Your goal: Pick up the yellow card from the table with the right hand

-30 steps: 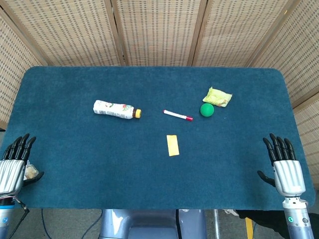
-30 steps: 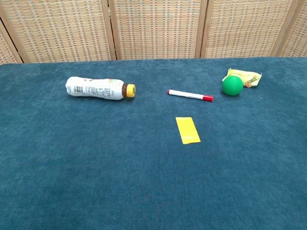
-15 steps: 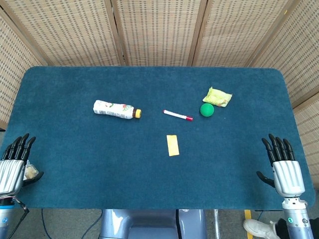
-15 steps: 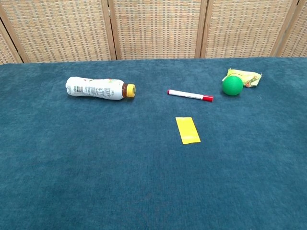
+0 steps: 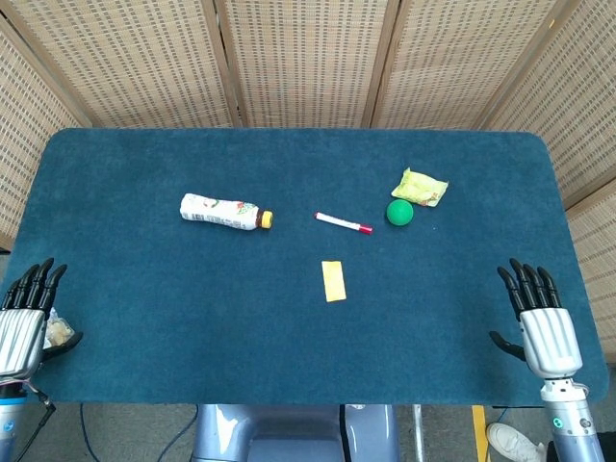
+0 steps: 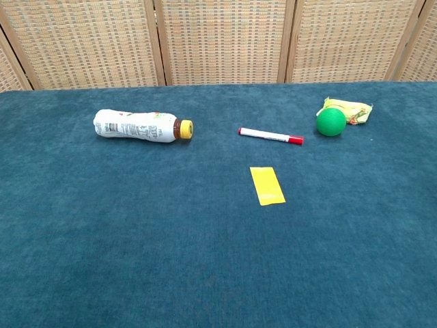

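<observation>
The yellow card (image 5: 333, 280) (image 6: 267, 186) lies flat near the middle of the blue table, nothing touching it. My right hand (image 5: 539, 318) is at the table's near right corner, far to the right of the card, fingers straight and apart, holding nothing. At the near left edge my left hand (image 5: 24, 318) is likewise open and empty. Neither hand shows in the chest view.
A white bottle with a yellow cap (image 5: 225, 211) (image 6: 142, 126) lies on its side at left. Behind the card are a red-capped white marker (image 5: 344, 223) (image 6: 270, 136), a green ball (image 5: 399, 213) (image 6: 331, 121) and a yellow-green packet (image 5: 421, 187) (image 6: 351, 111). Wicker screens stand behind the table.
My right hand has shifted slightly to the left and forward along the near right corner. The card, the other objects and the left hand have not moved.
</observation>
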